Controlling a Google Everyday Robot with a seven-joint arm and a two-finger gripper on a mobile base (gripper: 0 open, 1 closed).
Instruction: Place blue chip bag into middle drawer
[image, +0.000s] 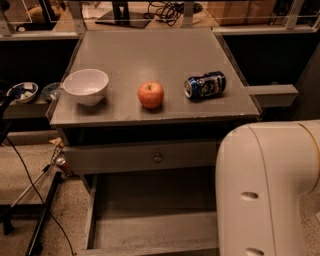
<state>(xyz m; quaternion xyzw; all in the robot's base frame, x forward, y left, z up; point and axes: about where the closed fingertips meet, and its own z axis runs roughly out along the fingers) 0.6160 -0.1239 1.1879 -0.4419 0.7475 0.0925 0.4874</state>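
The blue chip bag is out of view. The middle drawer (150, 220) is pulled open below the cabinet top, a grey tray with low side walls, and the part of its floor that shows is bare. My white arm (270, 190) fills the lower right and covers the drawer's right part. The gripper does not show in the camera view.
On the grey cabinet top (150, 55) stand a white bowl (86, 86) at the left and a red apple (150, 95) in the middle. A blue-and-white drink can (205, 85) lies on its side at the right. A shut drawer front with a round knob (158, 157) sits above the open drawer. Cables and a stand (35, 210) are on the floor at left.
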